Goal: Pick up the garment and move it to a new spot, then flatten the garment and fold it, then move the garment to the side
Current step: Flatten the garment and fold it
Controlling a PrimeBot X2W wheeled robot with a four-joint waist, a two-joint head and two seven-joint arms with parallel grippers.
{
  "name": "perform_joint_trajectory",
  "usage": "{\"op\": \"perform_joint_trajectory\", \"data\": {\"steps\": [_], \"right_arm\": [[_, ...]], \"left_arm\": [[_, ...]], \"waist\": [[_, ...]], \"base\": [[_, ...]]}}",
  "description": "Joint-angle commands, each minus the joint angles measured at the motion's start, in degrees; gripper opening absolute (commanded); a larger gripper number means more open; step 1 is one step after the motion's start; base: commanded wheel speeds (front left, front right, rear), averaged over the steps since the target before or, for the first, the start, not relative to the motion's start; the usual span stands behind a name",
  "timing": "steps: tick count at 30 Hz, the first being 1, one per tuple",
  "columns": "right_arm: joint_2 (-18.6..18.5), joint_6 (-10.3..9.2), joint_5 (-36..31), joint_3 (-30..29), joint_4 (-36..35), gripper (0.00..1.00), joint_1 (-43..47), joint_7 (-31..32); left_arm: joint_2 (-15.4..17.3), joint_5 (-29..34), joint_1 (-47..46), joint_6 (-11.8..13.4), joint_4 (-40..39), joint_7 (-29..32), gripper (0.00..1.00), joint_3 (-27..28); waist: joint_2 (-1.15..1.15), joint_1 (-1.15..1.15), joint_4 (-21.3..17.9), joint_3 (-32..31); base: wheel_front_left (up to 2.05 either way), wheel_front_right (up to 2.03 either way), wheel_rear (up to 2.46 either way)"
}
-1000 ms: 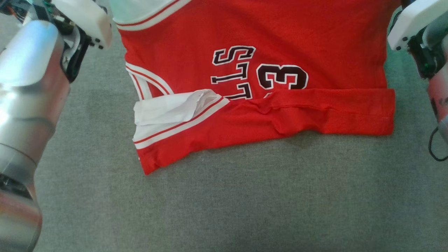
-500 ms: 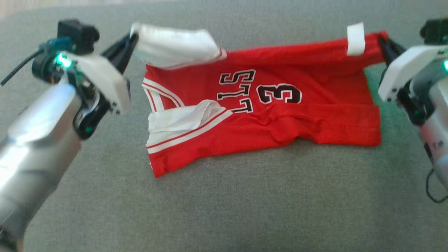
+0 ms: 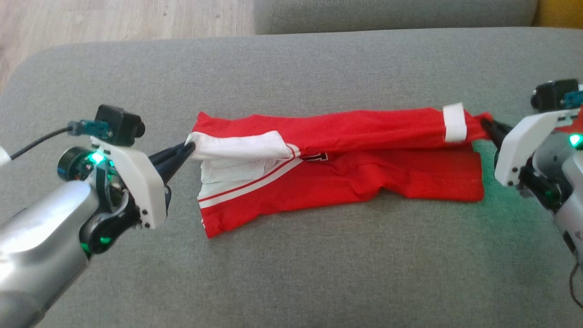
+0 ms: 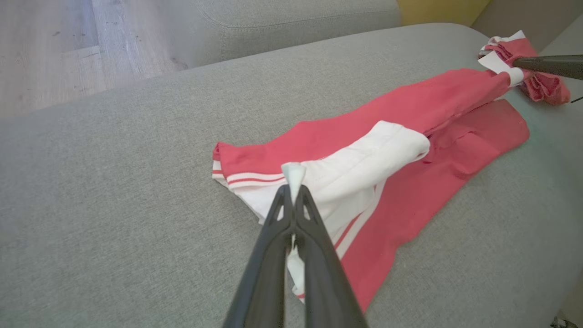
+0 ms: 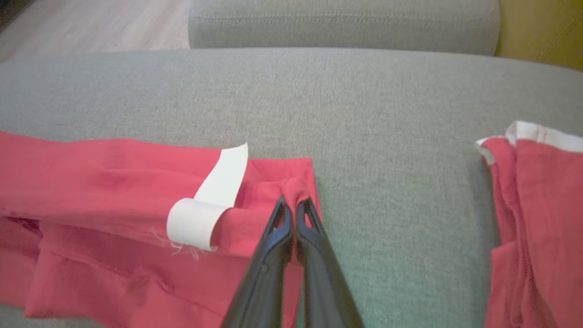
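A red garment (image 3: 346, 182) with white trim lies on the grey sofa seat (image 3: 319, 273), its far half drawn over the near half in a long band. My left gripper (image 3: 190, 148) is shut on the white-trimmed corner at the band's left end. Along that gripper's own fingers, the left gripper (image 4: 294, 189) pinches a white tip of the garment (image 4: 410, 200). My right gripper (image 3: 486, 122) is shut on the red corner at the right end, beside a white label strip (image 3: 454, 122). In its wrist view the right gripper (image 5: 294, 202) nips the garment (image 5: 91, 173).
A second red cloth (image 5: 533, 205) with white edging lies to the right of the garment. The sofa's back cushion (image 3: 391, 13) runs along the far side, with wooden floor (image 3: 114, 23) at the far left. Bare grey seat lies in front of the garment.
The head camera has tilted up, so the whole picture shifted. Both grippers have brought the garment's held edge toward me, and the band now covers the number and most lettering.
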Motion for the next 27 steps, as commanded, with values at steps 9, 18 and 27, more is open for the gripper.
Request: {"op": "perform_joint_trajectory", "data": {"steps": [9,18,27], "right_arm": [[-4.20,-0.05,4.84,1.29,-6.47,0.00,3.39,7.17],[-6.46,-0.05,5.31,2.72,-10.56,0.00,6.11,12.46],[-6.64,-0.05,3.92,3.12,-10.83,1.00,8.11,15.97]], "left_arm": [[6.95,-2.08,-0.30,3.43,-9.10,2.81,0.00,2.63],[9.21,-1.93,2.23,4.66,-12.78,5.93,0.00,0.18],[8.95,-1.06,3.84,5.28,-10.76,6.06,1.00,-1.39]], "waist": [[0.00,0.00,-0.58,-2.28],[0.00,0.00,-1.68,-2.66],[0.00,0.00,-2.09,-1.50]], "base": [[0.00,0.00,0.00],[0.00,0.00,0.00],[0.00,0.00,0.00]]}}
